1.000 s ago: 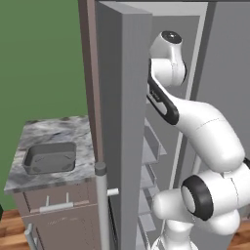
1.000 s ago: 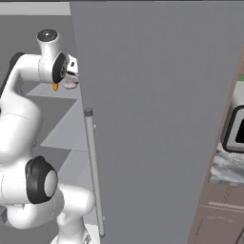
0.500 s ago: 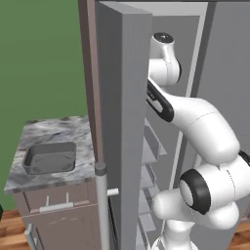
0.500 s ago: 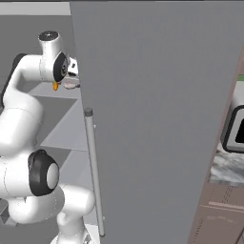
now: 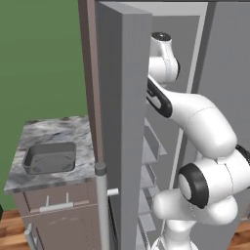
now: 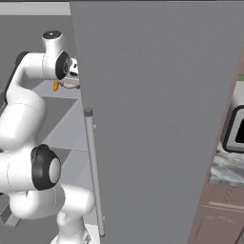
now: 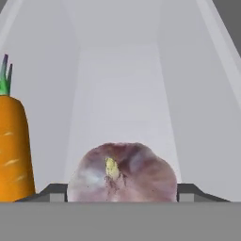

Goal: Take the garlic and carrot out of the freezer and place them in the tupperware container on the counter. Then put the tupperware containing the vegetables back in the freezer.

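Observation:
In the hand view the garlic [image 7: 122, 172], a pinkish-purple bulb, lies on the pale freezer shelf [image 7: 122, 94] right in front of the camera. My gripper [image 7: 122, 190] has a fingertip [image 7: 56, 190] pressed against each flank of it. The carrot [image 7: 14, 146] stands just left of the garlic, its green top up. From the right base view the hand [image 6: 71, 76] is reaching into the upper freezer beside the orange carrot tip [image 6: 55, 86]. The dark tupperware container [image 5: 49, 146] sits on the marbled counter [image 5: 53, 129], left of the freezer.
The thick open freezer door [image 5: 122, 122] stands between the counter and my arm, its long bar handle [image 5: 101, 205] low down. In the right base view the closed door [image 6: 157, 109] beside the freezer fills most of the picture. Slanted shelves [image 5: 151, 146] lie below the hand.
The arm has leaned slightly deeper into the upper freezer shelf. The counter, tray and door have not moved.

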{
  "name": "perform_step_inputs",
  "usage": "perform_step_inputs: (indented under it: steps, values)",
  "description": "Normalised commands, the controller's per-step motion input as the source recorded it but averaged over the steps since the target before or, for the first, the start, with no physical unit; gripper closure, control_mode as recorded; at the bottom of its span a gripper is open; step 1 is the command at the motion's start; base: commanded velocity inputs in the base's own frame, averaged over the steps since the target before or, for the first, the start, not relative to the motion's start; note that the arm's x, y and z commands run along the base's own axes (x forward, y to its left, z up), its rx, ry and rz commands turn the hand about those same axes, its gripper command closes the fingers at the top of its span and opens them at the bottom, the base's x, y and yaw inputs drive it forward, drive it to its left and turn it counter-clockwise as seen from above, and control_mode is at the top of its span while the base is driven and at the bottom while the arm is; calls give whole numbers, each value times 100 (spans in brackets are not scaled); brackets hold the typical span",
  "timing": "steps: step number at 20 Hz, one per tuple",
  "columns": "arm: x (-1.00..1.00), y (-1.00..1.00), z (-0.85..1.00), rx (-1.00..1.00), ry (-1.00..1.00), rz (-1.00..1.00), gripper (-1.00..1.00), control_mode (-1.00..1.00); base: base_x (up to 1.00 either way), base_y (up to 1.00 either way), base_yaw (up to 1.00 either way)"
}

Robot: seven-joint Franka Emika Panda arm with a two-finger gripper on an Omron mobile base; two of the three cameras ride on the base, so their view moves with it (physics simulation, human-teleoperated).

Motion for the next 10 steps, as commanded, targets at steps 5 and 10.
perform_step_inputs:
  steps: [5, 10]
  values:
    - [11, 0, -14, 0, 6, 0, 100, -100, 0, 0, 0]
    - [-21, 0, 7, 0, -5, 0, 100, -100, 0, 0, 0]
